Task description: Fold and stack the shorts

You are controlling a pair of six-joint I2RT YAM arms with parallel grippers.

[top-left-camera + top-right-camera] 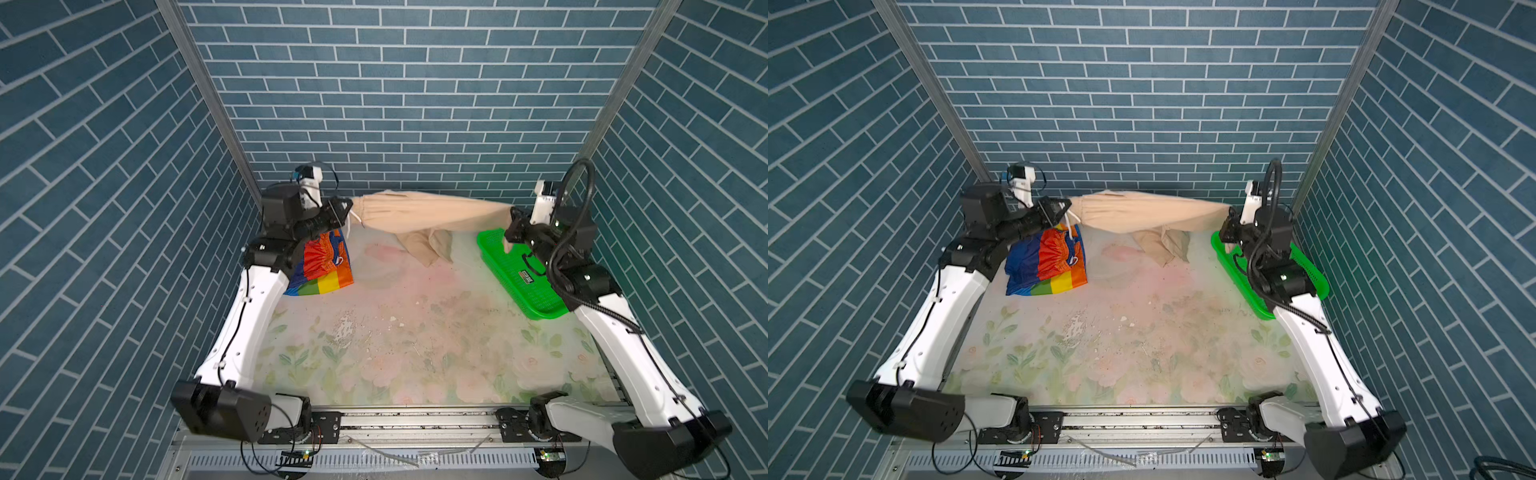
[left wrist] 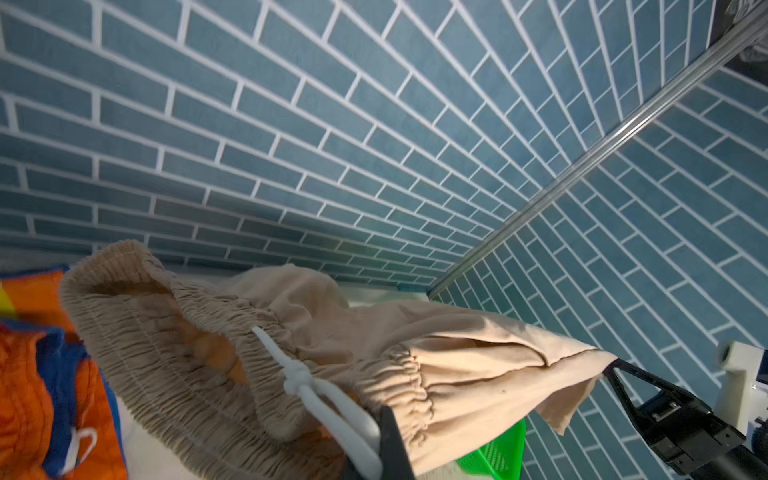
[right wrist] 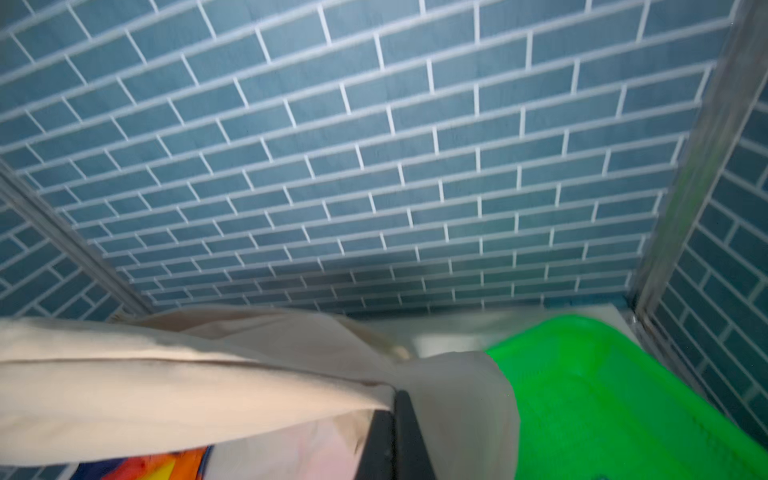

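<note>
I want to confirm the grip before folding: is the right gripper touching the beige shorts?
Touching. In the left wrist view the right gripper pinches a corner of the beige shorts, clamped shut on the cloth.

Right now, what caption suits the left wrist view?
Beige shorts held between the shut left tool and right tool, white drawstring knotted, rainbow shorts beneath.

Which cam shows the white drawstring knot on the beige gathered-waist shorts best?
Left wrist view: the white drawstring knot is close and sharp against the beige gathered-waist shorts. Both top views show it only as a small white strand, with no knot detail. Right wrist view: not visible.
</note>
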